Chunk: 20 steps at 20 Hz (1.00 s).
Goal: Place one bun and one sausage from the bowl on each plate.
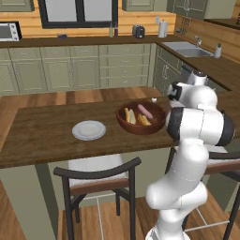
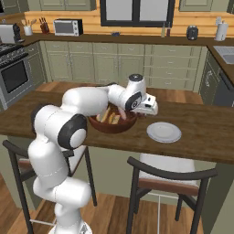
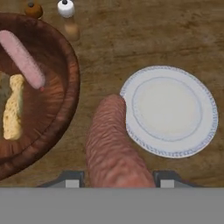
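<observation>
1. I saw the gripper (image 3: pixel 117 183) at the bottom middle of the hand view, shut around a pink sausage (image 3: pixel 111 144) that stuck up from between the two dark tips.

2. The held sausage reached up toward the middle of that view, and its far end just overlapped the left rim of a pale plate (image 3: pixel 170 111) on the right side.

3. The brown bowl (image 3: pixel 65 92) filled the left side of the hand view. Inside it I saw another sausage (image 3: pixel 22 59) near the top left and a yellow bun (image 3: pixel 13 107) below it.

4. In the left base view, the bowl (image 1: pixel 140 126) sat in the middle of the wooden worktop (image 1: pixel 42 131), and one plate (image 1: pixel 89 130) lay to its left, bare.

5. In the right base view, the arm reached over the bowl (image 2: pixel 112 125), the gripper (image 2: pixel 148 107) was just right of it, and a plate (image 2: pixel 164 132) lay a bit further right and lower.

6. Near the top left of the hand view stood two small shakers (image 3: pixel 66 13).

7. I judged that the step in hand was carrying the first sausage from the bowl to a plate. No plate I could see had food on it yet, so the task looked barely started.

8. Next I thought the gripper should move right until the sausage hung over the middle of the plate, go down low, and then let go, so the sausage would not roll off the rim.
</observation>
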### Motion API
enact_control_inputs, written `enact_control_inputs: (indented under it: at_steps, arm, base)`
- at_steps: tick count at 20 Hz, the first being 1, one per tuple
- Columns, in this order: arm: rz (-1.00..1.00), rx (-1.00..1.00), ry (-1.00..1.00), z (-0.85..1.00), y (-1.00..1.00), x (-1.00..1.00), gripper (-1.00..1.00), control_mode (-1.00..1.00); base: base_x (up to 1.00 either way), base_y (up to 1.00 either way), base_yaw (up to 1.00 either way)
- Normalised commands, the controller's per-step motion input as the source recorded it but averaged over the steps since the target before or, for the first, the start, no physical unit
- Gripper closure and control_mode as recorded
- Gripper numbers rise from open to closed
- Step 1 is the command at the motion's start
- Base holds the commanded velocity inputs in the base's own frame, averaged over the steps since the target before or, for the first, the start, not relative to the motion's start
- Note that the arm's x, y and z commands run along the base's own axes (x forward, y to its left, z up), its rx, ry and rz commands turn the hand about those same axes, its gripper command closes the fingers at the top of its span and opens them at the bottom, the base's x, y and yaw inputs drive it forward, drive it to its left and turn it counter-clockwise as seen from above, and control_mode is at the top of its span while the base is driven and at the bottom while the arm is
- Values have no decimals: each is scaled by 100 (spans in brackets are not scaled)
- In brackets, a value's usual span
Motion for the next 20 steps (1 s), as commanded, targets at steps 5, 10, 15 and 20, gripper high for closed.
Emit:
enact_control_inputs:
  at_steps: [5, 10, 15, 20]
  arm:
    - [13, 0, 0, -19, -63, 17, 100, -100]
    - [25, 0, 4, -33, -54, 13, 100, -100]
    - [13, 0, 2, -39, -18, 26, 100, -100]
    - [0, 0, -11, -32, 0, 38, 100, -100]
  base:
    - [0, 0, 0]
    - [0, 0, 0]
    - [0, 0, 0]
    - [0, 0, 0]
